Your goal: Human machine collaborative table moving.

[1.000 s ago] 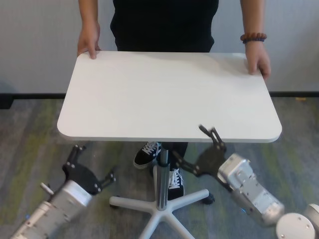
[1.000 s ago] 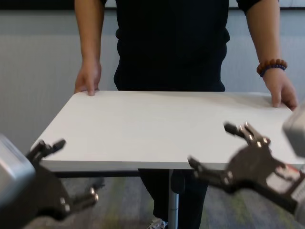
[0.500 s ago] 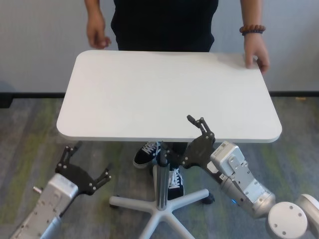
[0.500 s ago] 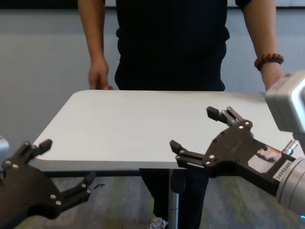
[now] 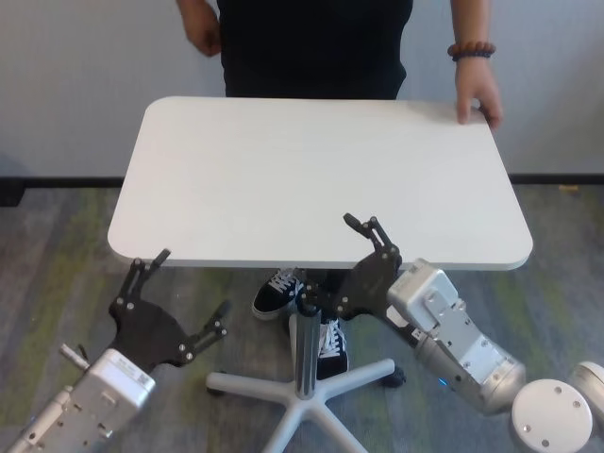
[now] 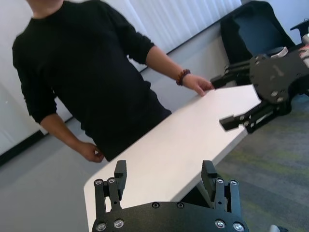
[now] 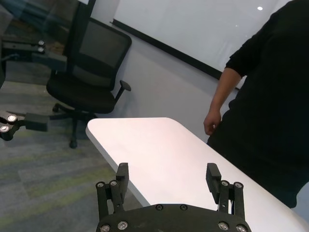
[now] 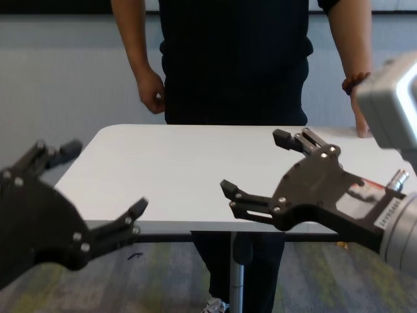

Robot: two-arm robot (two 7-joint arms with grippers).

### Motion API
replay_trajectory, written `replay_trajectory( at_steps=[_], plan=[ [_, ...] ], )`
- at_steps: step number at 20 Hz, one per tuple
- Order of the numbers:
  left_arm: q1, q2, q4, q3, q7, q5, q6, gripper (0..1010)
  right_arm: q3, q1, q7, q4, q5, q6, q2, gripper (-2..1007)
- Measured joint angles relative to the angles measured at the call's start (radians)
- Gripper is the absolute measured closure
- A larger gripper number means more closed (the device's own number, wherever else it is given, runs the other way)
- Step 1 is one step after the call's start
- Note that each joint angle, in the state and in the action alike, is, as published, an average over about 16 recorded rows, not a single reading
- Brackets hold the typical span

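Observation:
The white table [image 5: 321, 170] stands before me on its grey pole [image 5: 308, 330]. The human [image 5: 311, 42], in a black top, stands at the far edge. The hand with the beaded bracelet [image 5: 469, 49] rests on the far right corner, and the other hand [image 5: 201, 33] is off the tabletop. My right gripper [image 5: 330, 262] is open at the near edge, one finger above the tabletop and one below. I cannot tell if it touches. My left gripper [image 5: 191, 283] is open just below the near left corner. The table [image 8: 189, 166] fills the chest view behind both open grippers.
The table's white star base [image 5: 302, 401] sits on the carpet between my arms, with the human's shoes [image 5: 281, 291] just behind it. A black office chair [image 7: 91, 72] stands off to one side, and another dark chair [image 6: 256, 29] stands by the wall.
The human's hand at the far left corner has lifted off the table; the braceleted hand stays. My right gripper has slid left along the near edge. My left gripper has risen toward the near left corner.

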Motion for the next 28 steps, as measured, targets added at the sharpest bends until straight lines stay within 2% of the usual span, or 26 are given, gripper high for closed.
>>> replay_trajectory(
  at_steps=[4, 9, 16, 28],
  plan=[
    [0.012, 0.003, -0.035, -0.004, -0.011, 0.021, 0.011, 7, -0.007, -0.006, -0.007, -0.035, -0.016, 0.035, 0.007, 4],
    [0.011, -0.001, -0.042, -0.003, -0.028, 0.031, 0.024, 7, -0.014, -0.006, -0.018, -0.05, -0.035, 0.056, 0.01, 4],
    [0.001, -0.008, -0.023, 0.003, -0.043, 0.031, 0.032, 7, -0.015, -0.005, -0.029, -0.043, -0.048, 0.059, 0.008, 4],
    [-0.001, -0.008, -0.022, 0.004, -0.04, 0.033, 0.033, 7, -0.015, -0.004, -0.025, -0.04, -0.046, 0.058, 0.007, 5]
  ],
)
